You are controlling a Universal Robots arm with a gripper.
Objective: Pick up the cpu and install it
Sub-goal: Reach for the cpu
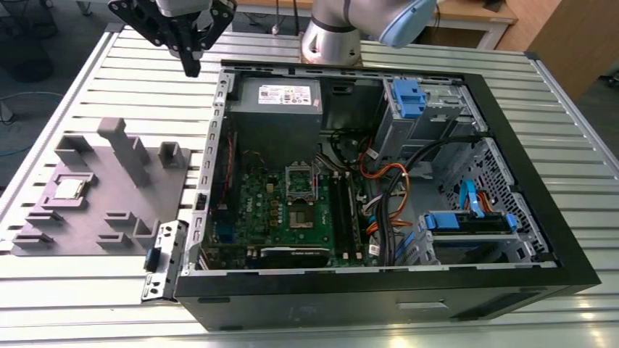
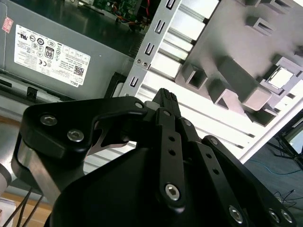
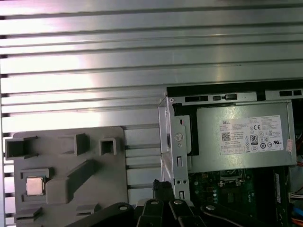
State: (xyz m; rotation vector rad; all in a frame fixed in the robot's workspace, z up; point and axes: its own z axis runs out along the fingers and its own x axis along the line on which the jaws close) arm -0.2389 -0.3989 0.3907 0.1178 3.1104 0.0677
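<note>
Hovering closed and empty, the black end effector [image 1: 191,69] is well apart from the small silvery square cpu [image 1: 68,188], seated in a grey moulded tray [image 1: 145,197] toward the exterior view's left.

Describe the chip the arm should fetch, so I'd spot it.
Beside the open computer case, on the exterior view's left, lies a grey moulded tray. The cpu sits in a square pocket: small, flat, silvery, the only shiny thing among grey blocks.
</note>
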